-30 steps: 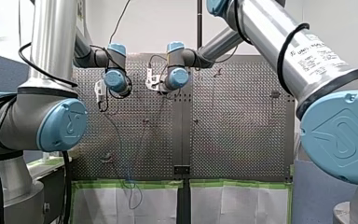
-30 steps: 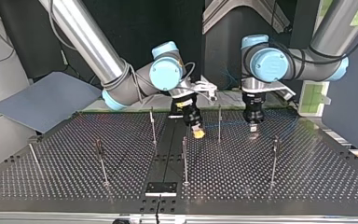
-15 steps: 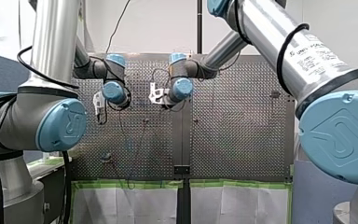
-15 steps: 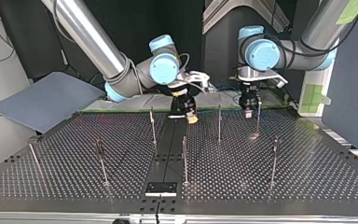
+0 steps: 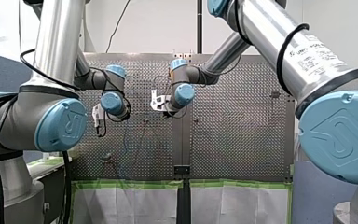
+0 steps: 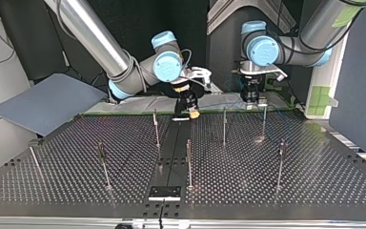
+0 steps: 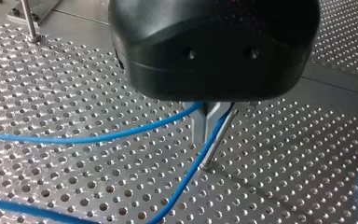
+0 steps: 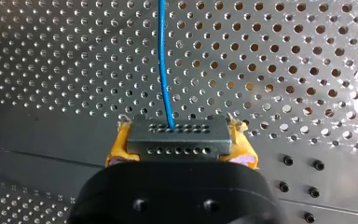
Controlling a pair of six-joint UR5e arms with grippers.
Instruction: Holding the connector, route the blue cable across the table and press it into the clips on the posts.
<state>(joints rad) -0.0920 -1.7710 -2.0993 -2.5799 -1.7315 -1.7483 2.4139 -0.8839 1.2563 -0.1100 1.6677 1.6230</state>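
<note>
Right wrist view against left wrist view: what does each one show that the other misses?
Only the right wrist view shows the dark connector, clamped between yellow pads, the blue cable leaving it. Only the left wrist view shows metal fingers closed on the cable partway along, and a post. Both show the cable and the perforated table.

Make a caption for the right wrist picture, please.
Right hand grips the connector; blue cable runs ahead over the perforated table.
</note>
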